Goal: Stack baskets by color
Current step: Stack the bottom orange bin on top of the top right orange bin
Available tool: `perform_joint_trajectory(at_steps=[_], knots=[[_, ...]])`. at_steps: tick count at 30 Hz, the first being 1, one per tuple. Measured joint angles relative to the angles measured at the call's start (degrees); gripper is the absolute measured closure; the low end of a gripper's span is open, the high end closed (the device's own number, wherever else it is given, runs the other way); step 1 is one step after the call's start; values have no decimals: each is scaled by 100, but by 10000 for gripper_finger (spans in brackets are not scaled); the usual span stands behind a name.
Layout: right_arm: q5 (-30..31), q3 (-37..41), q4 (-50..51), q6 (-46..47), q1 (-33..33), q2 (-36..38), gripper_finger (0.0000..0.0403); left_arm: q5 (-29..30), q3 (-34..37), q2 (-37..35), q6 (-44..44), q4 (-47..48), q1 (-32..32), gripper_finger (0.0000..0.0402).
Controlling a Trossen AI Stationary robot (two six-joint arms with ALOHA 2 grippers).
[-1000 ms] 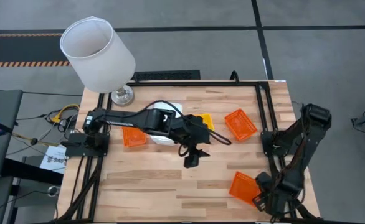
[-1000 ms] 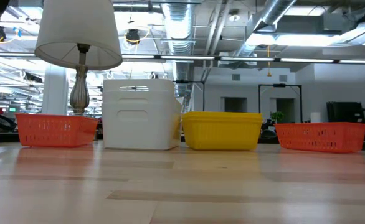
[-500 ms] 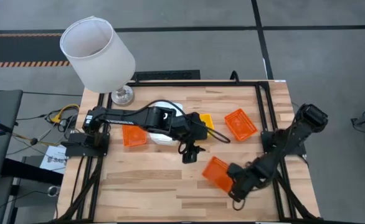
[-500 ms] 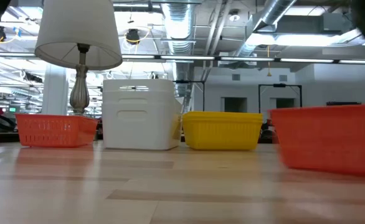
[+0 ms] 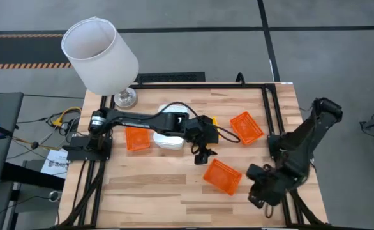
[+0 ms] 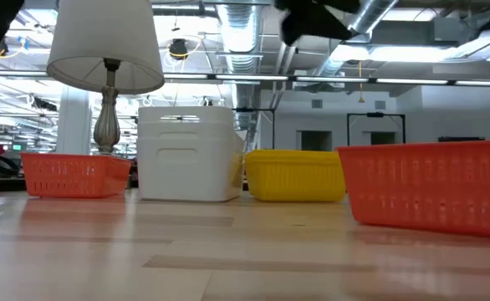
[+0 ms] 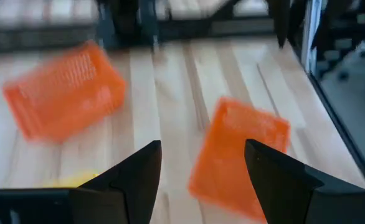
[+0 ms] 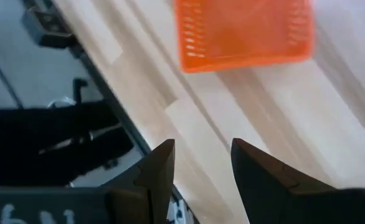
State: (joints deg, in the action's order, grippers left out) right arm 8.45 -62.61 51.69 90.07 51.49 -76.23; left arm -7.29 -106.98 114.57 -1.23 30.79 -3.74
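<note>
**Three orange baskets apart, white and yellow stacked**

The lamp (image 5: 101,57) stands at the desk's (image 5: 142,188) far left corner and serves as landmark. Just beside its base lies one orange basket (image 5: 137,138); next outward sits the white stack (image 5: 168,139), then the yellow stack (image 5: 209,122), then a second orange basket (image 5: 246,128). A third orange basket (image 5: 222,176) lies alone on the near side, well away from the lamp.

The left end effector (image 5: 204,154) hovers between the yellow stack and the third basket, fingers spread, holding nothing. The right end effector (image 5: 258,191) is near the desk's near right edge, just beside the third basket, fingers apart and empty.
</note>
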Motion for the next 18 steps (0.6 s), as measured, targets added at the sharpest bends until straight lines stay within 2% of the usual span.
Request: perform_joint_trajectory(at_steps=[2, 8, 12, 18], knots=[[219, 0, 214, 423, 193, 16, 221, -64, 146, 107, -275, -419, 14, 183], [305, 0, 466, 974, 408, -117, 221, -742, 197, 727, -1077, -515, -37, 183], [302, 0, 466, 1002, 403, -239, 221, -899, 190, 1110, -1228, -523, -53, 183], [277, 0, 432, 1032, 388, -339, 221, -793, 188, 1499, -1199, -507, -53, 183]])
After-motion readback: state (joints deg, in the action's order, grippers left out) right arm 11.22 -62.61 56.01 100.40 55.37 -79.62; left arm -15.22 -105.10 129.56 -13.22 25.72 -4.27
